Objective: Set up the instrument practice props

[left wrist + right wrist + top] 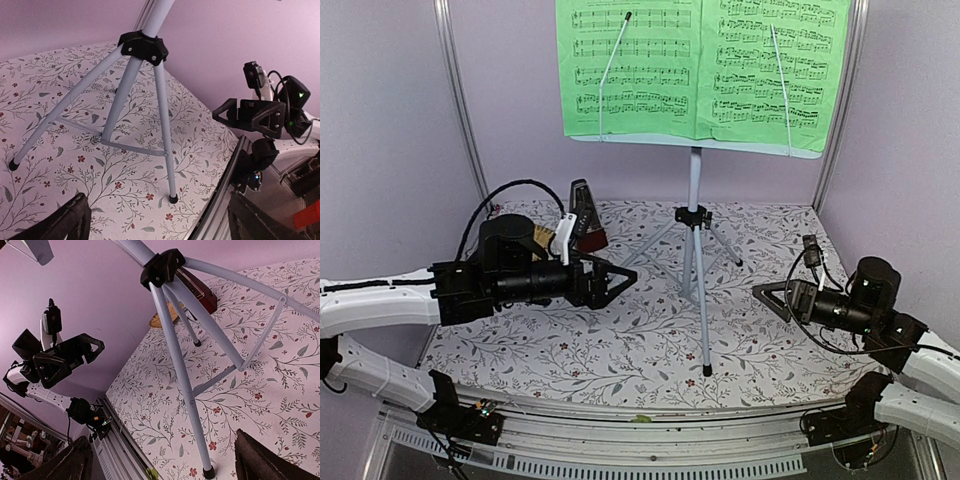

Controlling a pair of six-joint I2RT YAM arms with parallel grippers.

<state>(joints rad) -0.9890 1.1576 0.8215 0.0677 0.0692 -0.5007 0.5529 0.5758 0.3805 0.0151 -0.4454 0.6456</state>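
Observation:
The pale blue music stand (pixel 695 190) rises on its silver tripod at the middle of the floral table. The green sheet-music booklet (pixel 700 65) lies open on its desk, held by two wire arms. The reddish-brown metronome (pixel 583 212) stands at the back left, just behind my left gripper (pixel 620 277). That gripper is open and empty, pointing right at the tripod from the left. My right gripper (pixel 767 297) is open and empty on the tripod's right, pointing left. The left wrist view shows the tripod hub (pixel 142 46). The right wrist view shows the tripod legs (pixel 180 370) and metronome (pixel 200 290).
A tan straw mat (pixel 542 238) peeks out behind the left arm and lies beside the metronome, straw mat (pixel 162 320). The floral cloth (pixel 620 340) covers the table. Metal posts (pixel 460 100) stand at the back corners. A rail (pixel 650 440) runs along the near edge.

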